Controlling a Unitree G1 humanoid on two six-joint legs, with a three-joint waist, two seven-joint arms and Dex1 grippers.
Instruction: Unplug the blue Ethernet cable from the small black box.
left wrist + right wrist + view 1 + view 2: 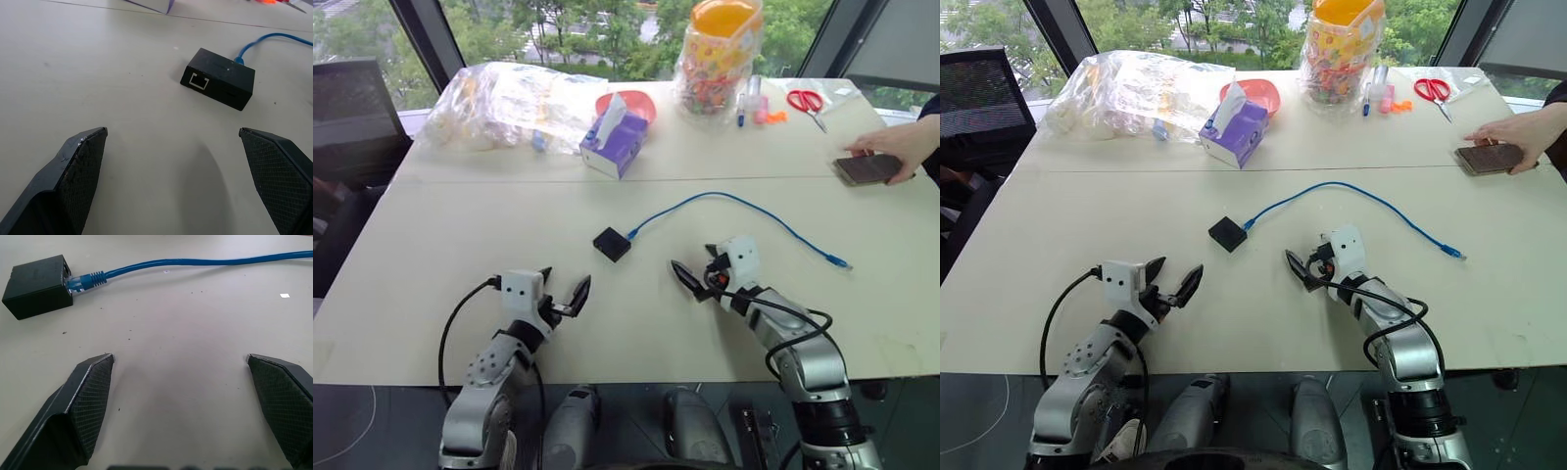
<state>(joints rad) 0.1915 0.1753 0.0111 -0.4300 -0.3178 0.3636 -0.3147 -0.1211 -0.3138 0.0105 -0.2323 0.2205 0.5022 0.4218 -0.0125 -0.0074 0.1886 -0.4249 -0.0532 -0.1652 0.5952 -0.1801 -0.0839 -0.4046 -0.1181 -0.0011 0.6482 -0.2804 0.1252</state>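
The small black box [612, 244] lies mid-desk [431, 255], the blue Ethernet cable [734, 201] plugged into its side and trailing right. The left gripper [563, 291] and right gripper [697, 271] sit short of it, jaws spread wide, empty.

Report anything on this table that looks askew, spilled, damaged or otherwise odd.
Nothing stands out. The blue Ethernet cable lies loosely curved and remains plugged into the small black box, which sits flat on the table. No spill or damage shows. A person's hand rests on a dark phone at the far right.
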